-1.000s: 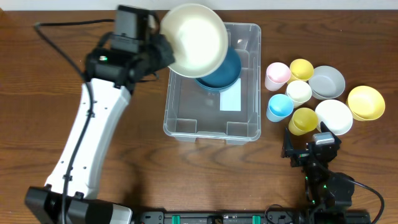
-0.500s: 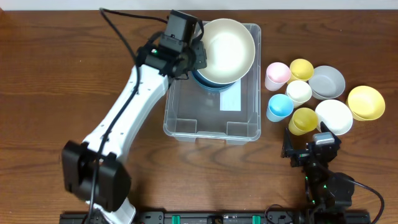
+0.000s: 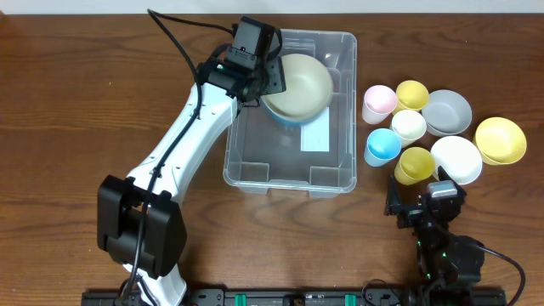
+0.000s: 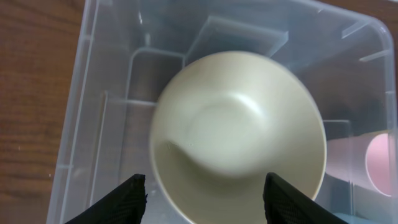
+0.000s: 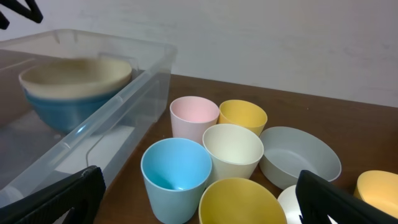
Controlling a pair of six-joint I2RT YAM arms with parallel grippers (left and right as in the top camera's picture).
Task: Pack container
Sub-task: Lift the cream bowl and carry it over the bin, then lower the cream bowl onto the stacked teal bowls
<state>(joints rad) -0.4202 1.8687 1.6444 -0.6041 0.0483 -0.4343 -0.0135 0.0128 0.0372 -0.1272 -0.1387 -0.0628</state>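
The container (image 3: 246,174), a large clear plastic bin, stands mid-table. Inside its far end a cream bowl (image 3: 297,85) rests nested in a blue bowl (image 3: 284,121). My left gripper (image 3: 267,78) hovers over the bin's far left corner, at the cream bowl's left edge. In the left wrist view the cream bowl (image 4: 236,130) lies below, slightly blurred, and the left gripper (image 4: 205,183) is open with its fingers wide apart, clear of the rim. My right gripper (image 5: 199,199) stands open near the front right, facing the cups. The right wrist view shows both nested bowls (image 5: 78,73) through the container wall (image 5: 124,99).
Right of the bin stand a pink cup (image 3: 379,103), a yellow cup (image 3: 412,93), a cream cup (image 3: 409,125), a blue cup (image 3: 382,146) and another yellow cup (image 3: 414,164). Beyond them sit a grey bowl (image 3: 447,112), white bowl (image 3: 456,159) and yellow bowl (image 3: 500,140).
My left arm carried the cream bowl rightward and down into the container onto the blue bowl, then its jaws opened and let the bowl go. The right arm has not moved.
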